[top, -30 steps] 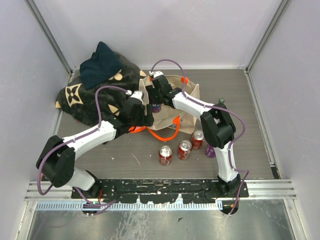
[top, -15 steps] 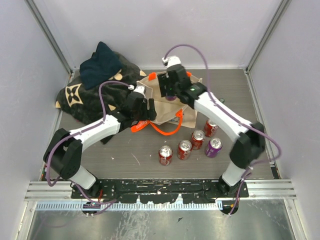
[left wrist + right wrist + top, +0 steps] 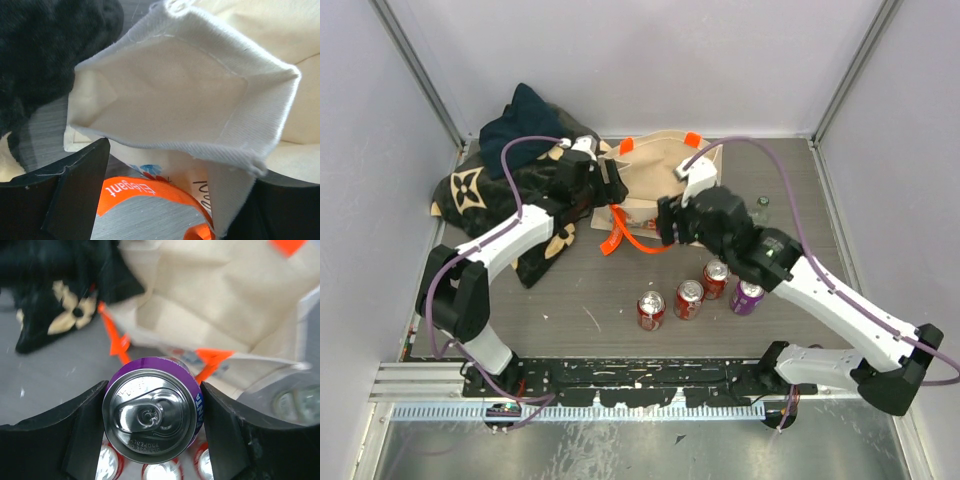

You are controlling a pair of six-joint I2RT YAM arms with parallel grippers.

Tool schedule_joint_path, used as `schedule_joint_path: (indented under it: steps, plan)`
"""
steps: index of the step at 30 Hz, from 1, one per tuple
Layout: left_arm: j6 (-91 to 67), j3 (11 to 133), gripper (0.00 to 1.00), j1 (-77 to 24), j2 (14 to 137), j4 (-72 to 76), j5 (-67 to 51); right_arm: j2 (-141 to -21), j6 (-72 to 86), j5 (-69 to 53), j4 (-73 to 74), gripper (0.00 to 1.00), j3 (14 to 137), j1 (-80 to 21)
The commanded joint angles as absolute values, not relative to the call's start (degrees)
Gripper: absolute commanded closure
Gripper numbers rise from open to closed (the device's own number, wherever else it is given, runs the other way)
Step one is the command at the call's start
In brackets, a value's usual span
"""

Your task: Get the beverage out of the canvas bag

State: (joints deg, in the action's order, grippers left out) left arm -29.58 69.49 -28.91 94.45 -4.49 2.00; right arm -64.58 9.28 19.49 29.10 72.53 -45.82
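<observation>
The beige canvas bag (image 3: 660,178) with orange handles (image 3: 638,242) stands open at the back middle. My right gripper (image 3: 154,415) is shut on a purple Fanta can (image 3: 150,412), gripped by its sides and held above the table in front of the bag. In the top view the right gripper (image 3: 668,222) hides the can. My left gripper (image 3: 608,185) is at the bag's left rim. In the left wrist view its jaws (image 3: 177,200) stand wide apart, with the bag's open rim (image 3: 190,100) and an orange strap (image 3: 145,192) between them.
Three red cans (image 3: 651,310), (image 3: 689,298), (image 3: 717,277) and a purple can (image 3: 748,296) stand in front of the bag. A clear bottle (image 3: 761,210) stands to its right. A dark floral blanket (image 3: 510,200) with a navy cloth (image 3: 525,125) lies at the back left.
My right arm has lifted out of the bag and come forward with the purple can. My left gripper has moved back along the bag's rim. The bag stands more upright.
</observation>
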Motion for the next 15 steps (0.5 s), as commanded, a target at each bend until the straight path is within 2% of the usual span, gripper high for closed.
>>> schedule_joint_path:
  steps: [1,9,13,15]
  plan:
    - [-29.74,73.05,0.15,-28.59,95.9,-3.96,1.42,-61.65,14.05,22.44,25.7,0.99,68.97,-53.38]
    - [-30.47,71.43,0.13,-28.56,93.34,-4.47,-0.66,-64.68,17.22,21.36,19.64,0.99,61.7,-55.98]
    - [-29.42,69.21,0.01,-28.5,89.98,-4.72,-1.34,-68.15,16.73,21.28,16.86,0.99,60.29,-55.95]
    - [-28.83,68.13,0.02,-28.48,87.96,-4.82,-1.35,-70.16,16.64,21.31,15.37,0.99,59.89,-55.86]
